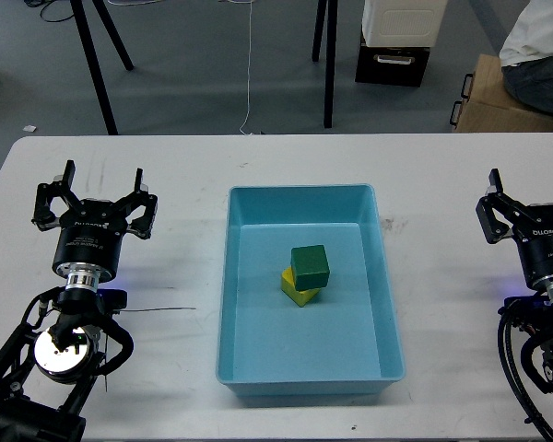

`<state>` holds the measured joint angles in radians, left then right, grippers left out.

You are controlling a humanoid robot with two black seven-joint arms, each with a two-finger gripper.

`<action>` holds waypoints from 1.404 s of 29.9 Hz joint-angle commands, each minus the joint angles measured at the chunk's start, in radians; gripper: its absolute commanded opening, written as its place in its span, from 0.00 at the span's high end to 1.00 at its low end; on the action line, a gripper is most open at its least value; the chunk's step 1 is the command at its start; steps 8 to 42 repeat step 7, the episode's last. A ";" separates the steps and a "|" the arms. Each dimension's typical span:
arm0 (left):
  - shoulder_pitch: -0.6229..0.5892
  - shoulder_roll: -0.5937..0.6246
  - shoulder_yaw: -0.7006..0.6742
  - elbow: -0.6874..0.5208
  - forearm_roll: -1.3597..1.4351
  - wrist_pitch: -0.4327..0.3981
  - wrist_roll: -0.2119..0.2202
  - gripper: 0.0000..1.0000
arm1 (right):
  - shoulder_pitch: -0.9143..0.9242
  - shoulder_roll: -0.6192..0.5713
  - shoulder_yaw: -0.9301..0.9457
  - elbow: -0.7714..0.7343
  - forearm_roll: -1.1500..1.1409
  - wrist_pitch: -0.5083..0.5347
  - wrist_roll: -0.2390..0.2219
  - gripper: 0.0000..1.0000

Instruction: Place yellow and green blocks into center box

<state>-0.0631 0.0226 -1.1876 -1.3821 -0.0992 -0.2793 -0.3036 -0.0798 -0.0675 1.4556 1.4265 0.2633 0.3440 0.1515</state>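
Observation:
A light blue box [227, 304] stands in the middle of the white table. Inside it a green block [311, 265] rests on top of a yellow block [298, 291], which shows only at its lower left. My left gripper [96, 195] is at the table's left side, pointing away from me, open and empty, well apart from the box. My right gripper [532, 195] is at the table's right edge, also open and empty.
Beyond the table's far edge on the floor are tripod legs [100, 55], a black case [394, 63] and a cardboard box [484, 97]. A seated person [535, 46] is at the back right.

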 commanded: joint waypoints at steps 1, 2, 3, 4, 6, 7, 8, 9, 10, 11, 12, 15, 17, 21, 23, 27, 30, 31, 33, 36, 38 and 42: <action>0.006 -0.021 -0.003 -0.005 -0.004 -0.003 -0.011 0.00 | -0.015 0.020 -0.007 0.000 -0.001 0.007 0.010 0.01; 0.005 -0.021 -0.003 -0.006 -0.011 -0.003 -0.021 0.00 | -0.017 0.020 -0.011 0.000 -0.001 0.007 0.010 0.01; 0.005 -0.021 -0.003 -0.006 -0.025 -0.004 -0.038 0.00 | -0.018 0.020 -0.011 0.000 -0.002 0.007 0.010 0.01; 0.005 -0.021 -0.001 -0.008 -0.034 -0.004 -0.052 0.00 | -0.020 0.020 -0.009 0.000 -0.004 0.009 0.010 0.01; 0.006 -0.020 0.002 -0.008 -0.037 -0.008 -0.058 0.00 | -0.020 0.020 -0.004 0.000 -0.004 0.009 0.010 0.01; 0.008 -0.020 0.006 -0.008 -0.037 -0.009 -0.058 0.00 | -0.020 0.017 -0.004 0.000 -0.004 0.009 0.010 0.01; 0.008 -0.020 0.006 -0.008 -0.037 -0.009 -0.058 0.00 | -0.020 0.017 -0.004 0.000 -0.004 0.009 0.010 0.01; 0.008 -0.020 0.006 -0.008 -0.037 -0.009 -0.058 0.00 | -0.020 0.017 -0.004 0.000 -0.004 0.009 0.010 0.01; 0.008 -0.020 0.006 -0.008 -0.037 -0.009 -0.058 0.00 | -0.020 0.017 -0.004 0.000 -0.004 0.009 0.010 0.01; 0.008 -0.020 0.006 -0.008 -0.037 -0.009 -0.058 0.00 | -0.020 0.017 -0.004 0.000 -0.004 0.009 0.010 0.01; 0.008 -0.020 0.006 -0.008 -0.037 -0.009 -0.058 0.00 | -0.020 0.017 -0.004 0.000 -0.004 0.009 0.010 0.01; 0.008 -0.020 0.006 -0.008 -0.037 -0.009 -0.058 0.00 | -0.020 0.017 -0.004 0.000 -0.004 0.009 0.010 0.01; 0.008 -0.020 0.006 -0.008 -0.037 -0.009 -0.058 0.00 | -0.020 0.017 -0.004 0.000 -0.004 0.009 0.010 0.01; 0.008 -0.020 0.006 -0.008 -0.037 -0.009 -0.058 0.00 | -0.020 0.017 -0.004 0.000 -0.004 0.009 0.010 0.01; 0.008 -0.020 0.006 -0.008 -0.037 -0.009 -0.058 0.00 | -0.020 0.017 -0.004 0.000 -0.004 0.009 0.010 0.01; 0.008 -0.020 0.006 -0.008 -0.037 -0.009 -0.058 0.00 | -0.020 0.017 -0.004 0.000 -0.004 0.009 0.010 0.01; 0.008 -0.020 0.006 -0.008 -0.037 -0.009 -0.058 0.00 | -0.020 0.017 -0.004 0.000 -0.004 0.009 0.010 0.01; 0.008 -0.020 0.006 -0.008 -0.037 -0.009 -0.058 0.00 | -0.020 0.017 -0.004 0.000 -0.004 0.009 0.010 0.01; 0.008 -0.020 0.006 -0.008 -0.037 -0.009 -0.058 0.00 | -0.020 0.017 -0.004 0.000 -0.004 0.009 0.010 0.01; 0.008 -0.020 0.006 -0.008 -0.037 -0.009 -0.058 0.00 | -0.020 0.017 -0.004 0.000 -0.004 0.009 0.010 0.01; 0.008 -0.020 0.006 -0.008 -0.037 -0.009 -0.058 0.00 | -0.020 0.017 -0.004 0.000 -0.004 0.009 0.010 0.01; 0.008 -0.020 0.006 -0.008 -0.037 -0.009 -0.058 0.00 | -0.020 0.017 -0.004 0.000 -0.004 0.009 0.010 0.01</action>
